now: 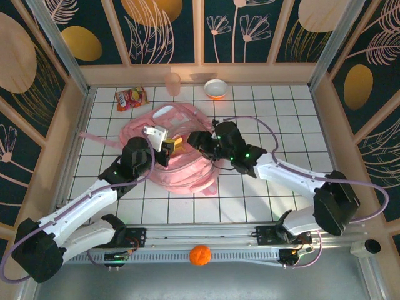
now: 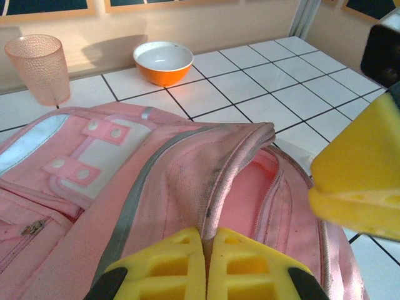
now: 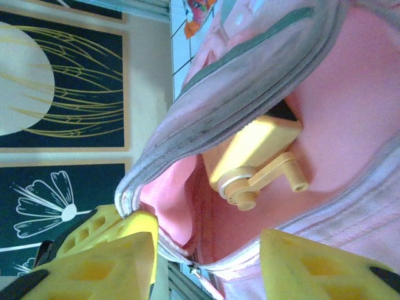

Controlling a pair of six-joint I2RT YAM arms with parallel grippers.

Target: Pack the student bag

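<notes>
student bag (image 1: pixel 187 178) on white tiled table (image 1: pixel 281 112), floral panelled walls (image 1: pixel 156 31)

The student bag (image 2: pixel 156 187) is soft, matt pink cloth, finely woven, with greyish trim that looks scuffed. The box with a crank (image 3: pixel 253 153) inside it is smooth pale-yellow plastic. The left gripper (image 2: pixel 205 240) has fingers (image 2: pixel 250 269) of matt yellow plastic with moulded ribs. The far cup (image 2: pixel 39 67) is translucent, dimpled pink plastic. The bowl (image 2: pixel 164 62) is glossy, orange outside and white inside. The table (image 2: pixel 250 81) is glossy white tile.
</notes>
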